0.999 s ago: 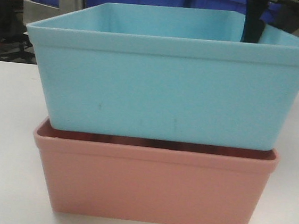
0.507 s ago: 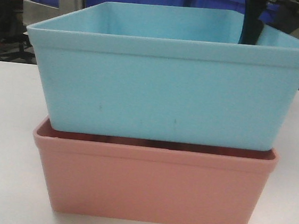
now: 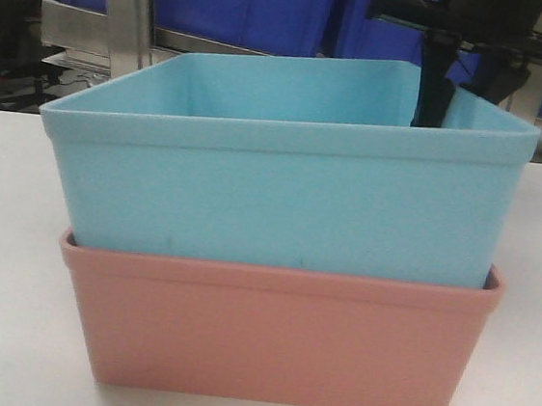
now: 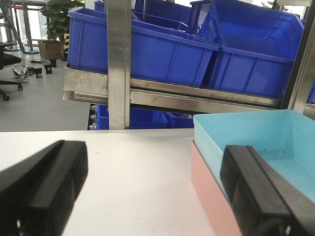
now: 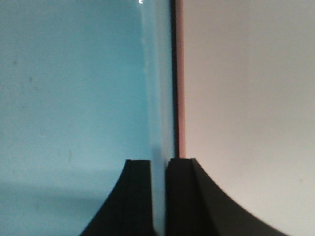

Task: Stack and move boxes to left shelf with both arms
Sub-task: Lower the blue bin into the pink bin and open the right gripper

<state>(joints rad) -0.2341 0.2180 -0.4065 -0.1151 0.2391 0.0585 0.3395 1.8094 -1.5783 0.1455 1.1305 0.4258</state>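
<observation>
1. Front view: blue tub (image 3: 282, 194), smooth plastic w/ rounded rim, sits nested in same-shape pink tub (image 3: 277, 335) on matte white table (image 3: 6, 233). Steel rack (image 3: 126, 13) w/ dark-blue bins (image 3: 243, 6) stands behind.
2. L wrist: left fingers (image 4: 44, 189), black and blocky, are spread wide and hold nothing.
3. R wrist: right fingers (image 5: 135, 196) are pinched on the blue tub's thin wall.
</observation>
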